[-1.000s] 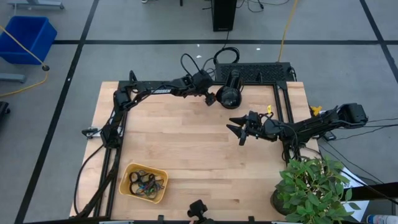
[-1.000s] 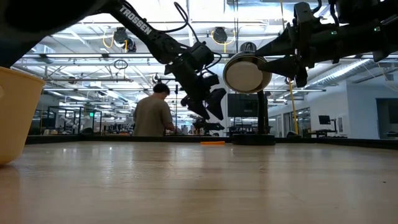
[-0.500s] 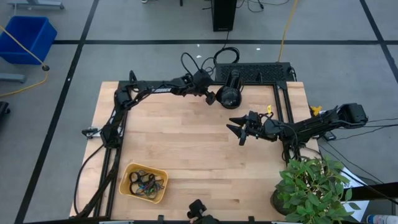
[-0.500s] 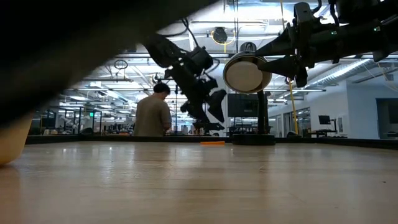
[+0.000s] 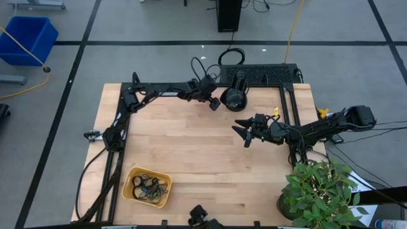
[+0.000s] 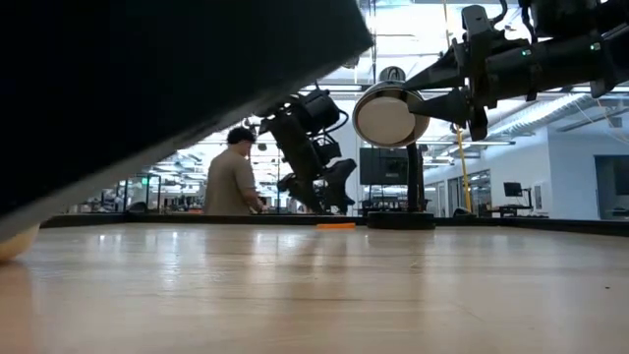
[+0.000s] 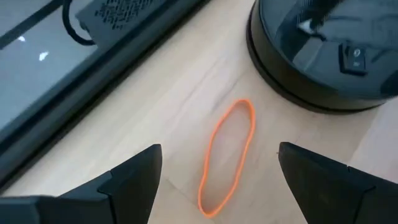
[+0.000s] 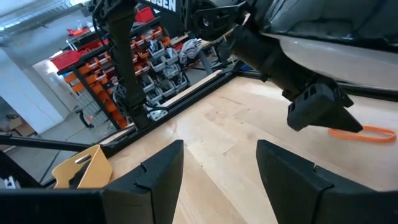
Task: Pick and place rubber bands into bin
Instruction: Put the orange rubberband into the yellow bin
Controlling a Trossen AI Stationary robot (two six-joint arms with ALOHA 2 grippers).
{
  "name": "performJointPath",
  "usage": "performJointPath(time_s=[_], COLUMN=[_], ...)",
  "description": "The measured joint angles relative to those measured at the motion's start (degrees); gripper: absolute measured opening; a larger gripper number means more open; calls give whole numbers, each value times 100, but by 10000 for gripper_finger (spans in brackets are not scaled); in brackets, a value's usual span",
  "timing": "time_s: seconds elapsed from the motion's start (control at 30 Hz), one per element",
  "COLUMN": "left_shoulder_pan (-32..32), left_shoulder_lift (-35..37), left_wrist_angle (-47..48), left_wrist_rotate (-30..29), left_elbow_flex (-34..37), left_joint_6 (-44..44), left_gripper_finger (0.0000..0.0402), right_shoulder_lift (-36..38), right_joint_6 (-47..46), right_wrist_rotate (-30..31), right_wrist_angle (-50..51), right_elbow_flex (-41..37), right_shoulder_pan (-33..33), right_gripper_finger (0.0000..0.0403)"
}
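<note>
Left gripper (image 5: pixel 215 104), jaws apart and empty, poised above a single orange rubber band (image 7: pixel 227 157) that lies flat on the table (image 5: pixel 203 165) just beside the round black base (image 7: pixel 323 56). Right gripper (image 5: pixel 243 132), jaws apart and empty, held above the table on the near side of that base. The bin (image 5: pixel 147 187), well apart from the base near the table's front left corner, holds the other rubber bands (image 5: pixel 149 188) in a tangled heap

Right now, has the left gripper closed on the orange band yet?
No. In the left wrist view the left gripper is open, its fingers standing either side of the orange rubber band, which lies flat on the table.
</note>
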State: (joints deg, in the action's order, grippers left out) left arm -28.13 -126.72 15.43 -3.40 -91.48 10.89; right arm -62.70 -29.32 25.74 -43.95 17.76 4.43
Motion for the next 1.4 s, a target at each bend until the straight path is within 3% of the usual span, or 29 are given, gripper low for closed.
performJointPath(time_s=[0.3,0.47,0.67,0.83,1.07,1.4], left_shoulder_pan=[-211,-211,-81,82,398,1135], left_shoulder_lift=[7,9,158,720,1549,3796], left_wrist_angle=[583,591,663,1135,2277,1300], left_wrist_rotate=[1006,1001,1124,1027,137,33], left_elbow_flex=[-114,-127,-120,-129,-27,1742], left_joint_6=[471,416,-247,-457,-199,683], left_gripper_finger=[324,322,323,330,326,326], right_shoulder_lift=[0,0,0,0,0,0], right_joint_6=[-3,-2,89,469,803,1261], right_wrist_rotate=[0,0,-7,-22,-39,-300], right_wrist_angle=[-8,-17,-13,3,-39,-42], right_elbow_flex=[0,0,0,0,0,0], right_shoulder_pan=[0,0,0,0,2,17], right_gripper_finger=[196,196,196,196,196,196])
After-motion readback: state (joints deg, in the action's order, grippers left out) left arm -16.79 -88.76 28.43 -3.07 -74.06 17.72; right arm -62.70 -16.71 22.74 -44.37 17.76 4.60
